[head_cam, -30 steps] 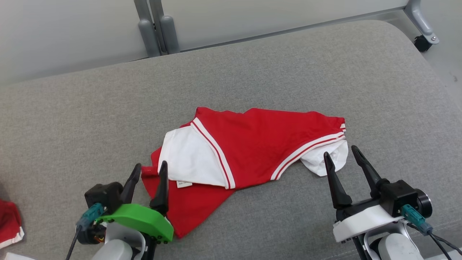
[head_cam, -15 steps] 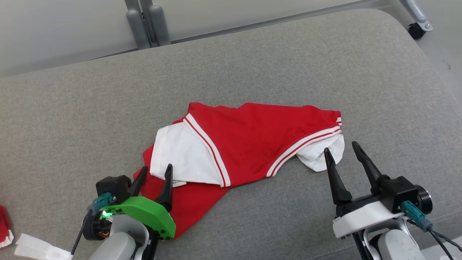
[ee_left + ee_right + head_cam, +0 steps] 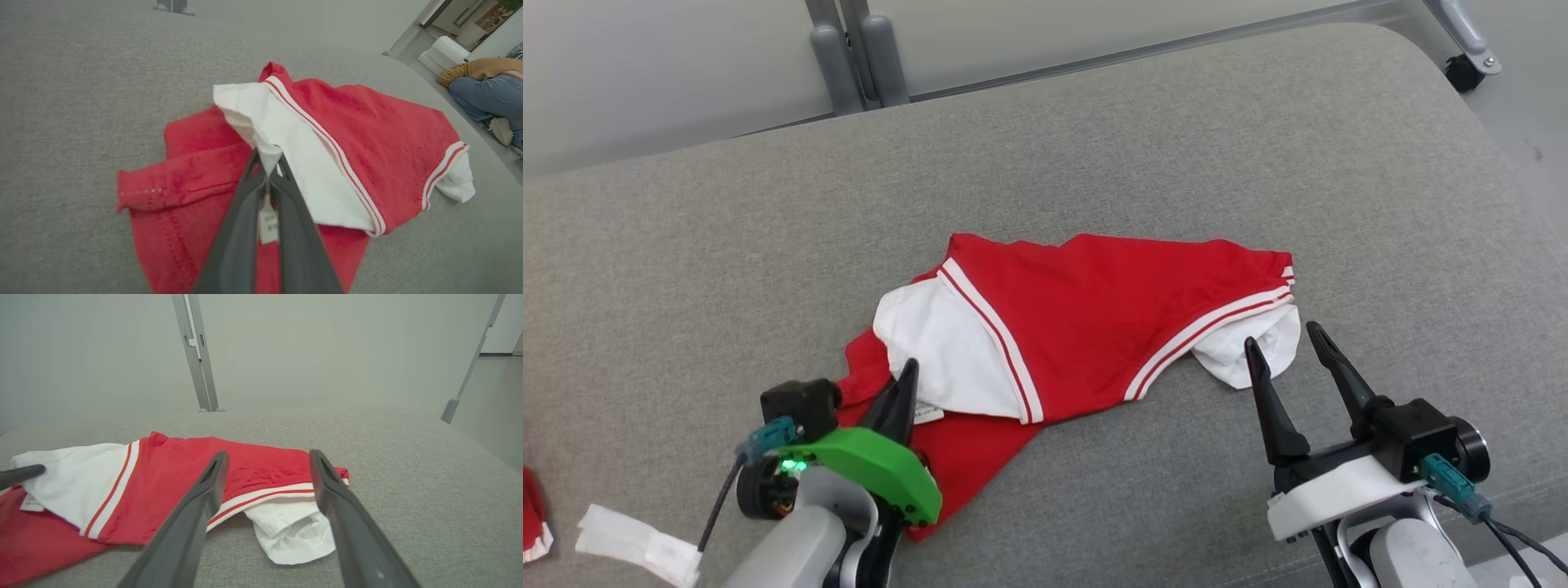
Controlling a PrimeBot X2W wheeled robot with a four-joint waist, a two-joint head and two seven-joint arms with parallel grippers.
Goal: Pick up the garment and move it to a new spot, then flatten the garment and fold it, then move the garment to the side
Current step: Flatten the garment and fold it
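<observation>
Crumpled red fabric garment, white sleeves, on grey cushion; left gripper clamped on white sleeve, right gripper spread beside other sleeve.

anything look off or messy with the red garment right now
Yes. The garment lies crumpled and doubled over on the grey cushion, with its white sleeves showing. The left tool is shut on its white edge by the label. A white tape tag on the left arm's cable shows at the head view's lower left.
</observation>
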